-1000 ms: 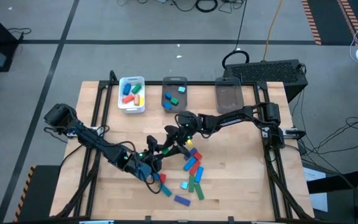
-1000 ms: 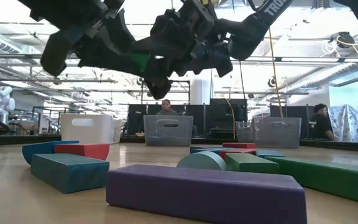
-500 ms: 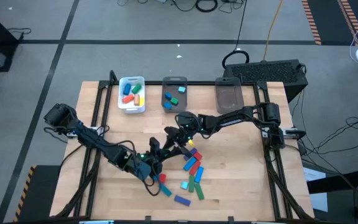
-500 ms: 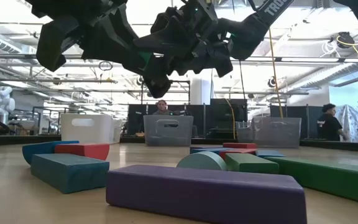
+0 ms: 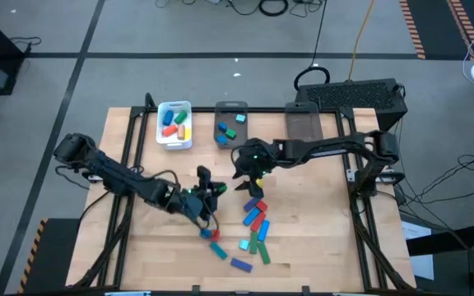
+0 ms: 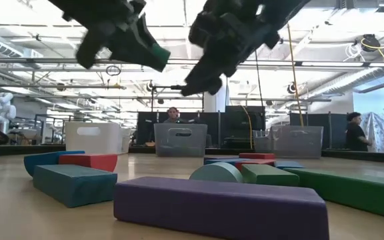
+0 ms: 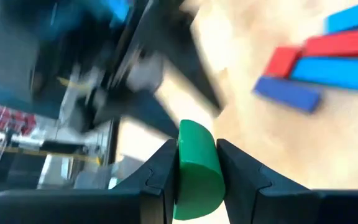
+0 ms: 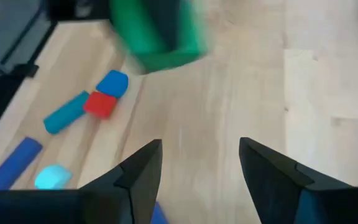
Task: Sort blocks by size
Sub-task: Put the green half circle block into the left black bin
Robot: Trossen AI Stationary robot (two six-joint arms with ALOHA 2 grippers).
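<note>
The left gripper (image 7: 197,163) is closed on a green block (image 7: 196,163) — a glossy piece with a rounded end, pinched between its two dark fingers and held above the table (image 5: 319,238), near the middle, just left of the loose blocks. The right gripper (image 8: 197,163) has its jaws spread wide with nothing between them; it hangs over the table's centre, above the top of the scattered pile (image 5: 252,226) of red, blue, green and teal blocks. A second ago the two grippers were pressed together in one dark knot — now they stand apart, the right arm drawn back toward the grey bins (image 5: 230,123) and the left one carrying the green block alone.
</note>
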